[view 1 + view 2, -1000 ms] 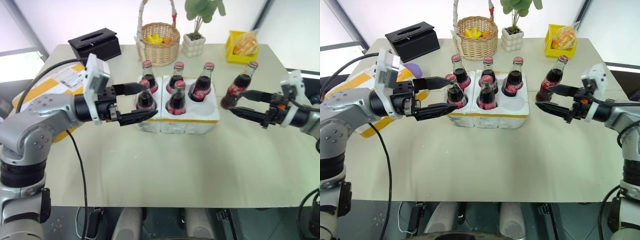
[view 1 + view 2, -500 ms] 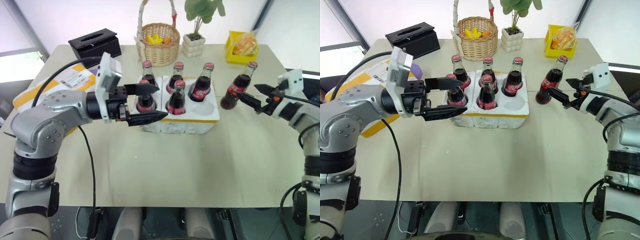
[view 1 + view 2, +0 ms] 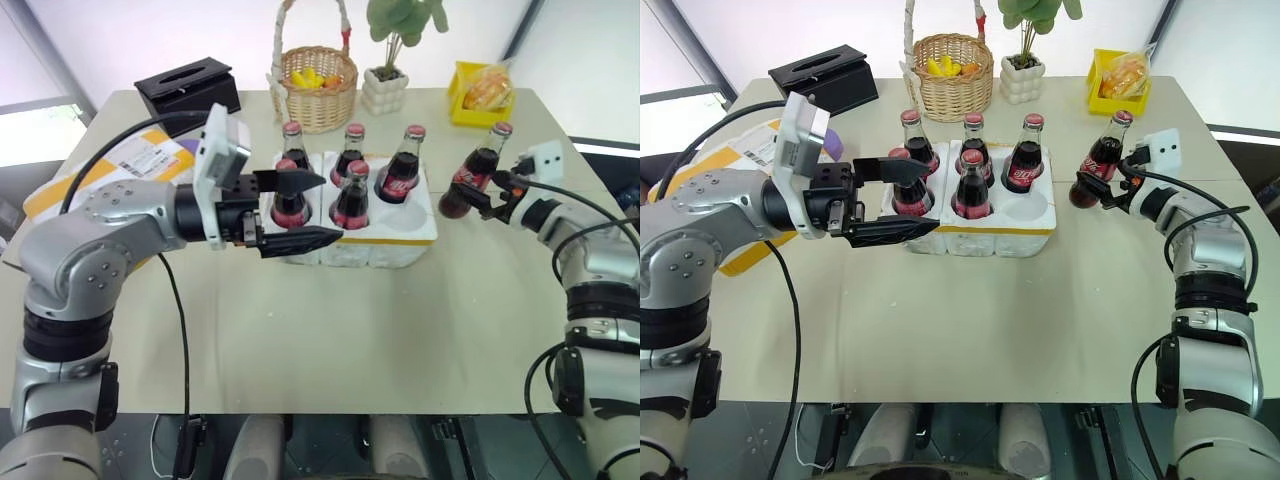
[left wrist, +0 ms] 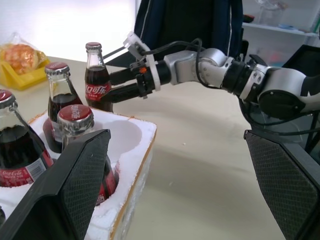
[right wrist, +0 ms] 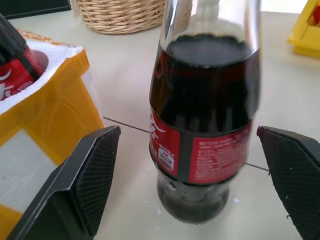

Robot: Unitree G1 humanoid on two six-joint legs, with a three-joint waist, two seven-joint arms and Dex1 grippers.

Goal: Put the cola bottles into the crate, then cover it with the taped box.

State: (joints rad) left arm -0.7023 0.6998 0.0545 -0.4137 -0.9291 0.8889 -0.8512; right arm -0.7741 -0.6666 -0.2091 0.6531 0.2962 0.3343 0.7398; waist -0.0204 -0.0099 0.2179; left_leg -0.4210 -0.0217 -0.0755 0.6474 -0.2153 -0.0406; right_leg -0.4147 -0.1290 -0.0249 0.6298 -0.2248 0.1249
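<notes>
— What sort of place is this?

— A lab or test room dressed like a home. A plain beige surface [image 3: 400,330] stands against bright white walls, with loose black cables hanging off its near edge.

— And the homely part?

— Along the far side: a black tissue box [image 3: 190,87], a wicker basket [image 3: 318,90] of fruit, a small potted plant [image 3: 388,85] and a yellow tray [image 3: 478,95] of snacks.
</notes>
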